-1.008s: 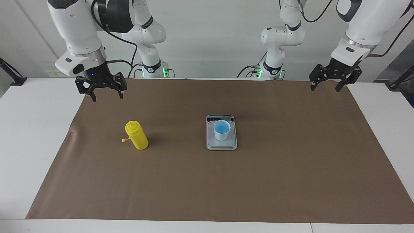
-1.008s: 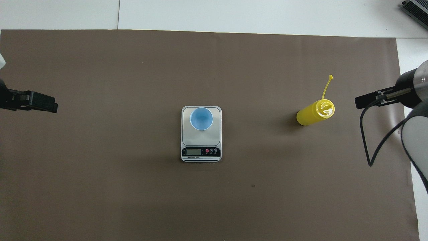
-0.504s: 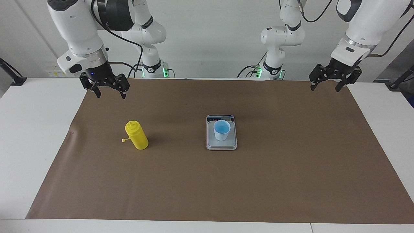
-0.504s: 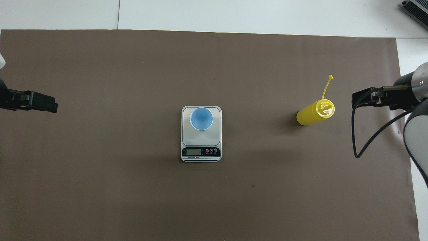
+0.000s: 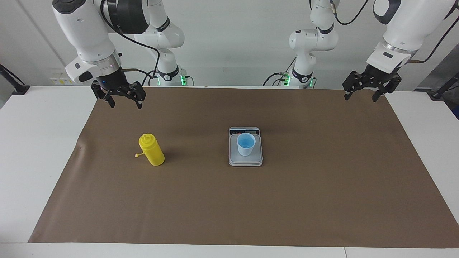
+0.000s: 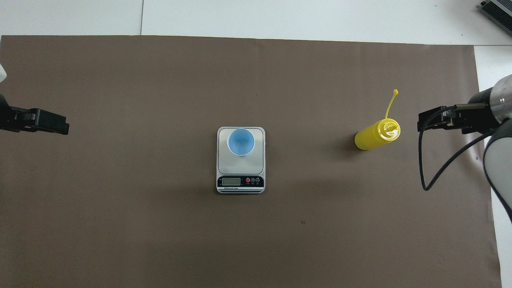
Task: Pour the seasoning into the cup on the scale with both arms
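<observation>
The yellow seasoning bottle (image 5: pixel 151 149) stands upright on the brown mat toward the right arm's end, its tethered cap hanging off; it also shows in the overhead view (image 6: pixel 376 135). The light-blue cup (image 5: pixel 246 144) stands on the silver-grey scale (image 5: pixel 246 160) at mid-table, also seen from overhead as cup (image 6: pixel 241 142) on scale (image 6: pixel 241 166). My right gripper (image 5: pixel 125 105) hangs open and empty in the air over the mat's side edge, apart from the bottle; it shows overhead (image 6: pixel 430 120). My left gripper (image 5: pixel 360 98) waits open and empty over the mat's other side edge, seen overhead (image 6: pixel 60 125).
The brown mat (image 5: pixel 322 200) covers most of the white table (image 5: pixel 36 143). The green-lit bases of my two white arms stand at the robots' edge. A grey device (image 6: pixel 498 10) lies at the table's corner farthest from the robots, at the right arm's end.
My right gripper has shifted a little toward the table's middle, tilting as it went. The left arm, bottle, cup and scale have not moved.
</observation>
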{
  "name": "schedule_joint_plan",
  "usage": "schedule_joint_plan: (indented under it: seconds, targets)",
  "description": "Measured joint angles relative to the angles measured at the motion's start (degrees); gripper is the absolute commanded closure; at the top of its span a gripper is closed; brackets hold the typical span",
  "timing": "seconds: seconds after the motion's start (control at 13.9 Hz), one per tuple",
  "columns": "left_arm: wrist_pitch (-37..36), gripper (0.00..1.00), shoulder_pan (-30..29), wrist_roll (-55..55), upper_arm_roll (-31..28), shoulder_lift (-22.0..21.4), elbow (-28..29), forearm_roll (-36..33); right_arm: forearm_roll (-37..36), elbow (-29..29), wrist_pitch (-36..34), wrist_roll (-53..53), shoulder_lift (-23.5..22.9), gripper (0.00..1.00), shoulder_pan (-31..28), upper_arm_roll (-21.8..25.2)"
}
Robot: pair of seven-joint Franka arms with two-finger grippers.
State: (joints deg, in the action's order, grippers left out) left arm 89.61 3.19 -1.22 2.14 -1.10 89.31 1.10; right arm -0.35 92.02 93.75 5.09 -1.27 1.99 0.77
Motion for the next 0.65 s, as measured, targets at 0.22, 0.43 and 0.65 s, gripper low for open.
schedule_joint_plan:
  seconds: [0.22, 0.43, 0.65]
  targets:
    - [0.0, 0.0, 0.0, 0.0, 0.0, 0.0, 0.0, 0.0, 0.1, 0.1, -0.1, 0.0, 0.1, 0.0, -0.1, 0.0]
    - [0.0, 0.0, 0.0, 0.0, 0.0, 0.0, 0.0, 0.0, 1.6, 0.5, -0.1, 0.0, 0.2, 0.0, -0.4, 0.2]
    - [0.0, 0.0, 0.0, 0.0, 0.0, 0.0, 0.0, 0.0, 1.9, 0.9, -0.1, -0.9, 0.3, 0.0, -0.9, 0.2]
